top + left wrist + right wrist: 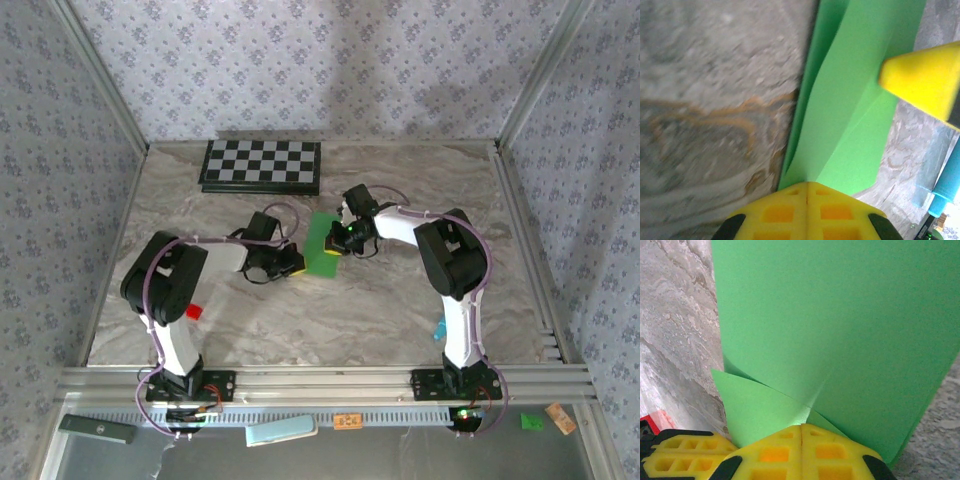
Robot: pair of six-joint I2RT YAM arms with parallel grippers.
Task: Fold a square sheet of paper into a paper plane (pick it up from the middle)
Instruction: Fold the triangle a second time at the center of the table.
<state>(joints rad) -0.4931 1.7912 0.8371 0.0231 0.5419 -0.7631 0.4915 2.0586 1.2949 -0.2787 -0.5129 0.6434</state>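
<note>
Mid-fold at table (400,310) centre: paper (322,250) pinched on opposite edges, left gripper (807,192) and right gripper (801,435) both clamped tight on it; next, probably lining edges up and pressing a clean crease.

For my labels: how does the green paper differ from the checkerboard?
The green paper is plain bright green; the checkerboard is black-and-white checked. The green paper is partly folded and pinched by the left gripper and right gripper; the checkerboard lies flat at the back. The green paper looks narrower than the checkerboard. Both have straight edges.
</note>
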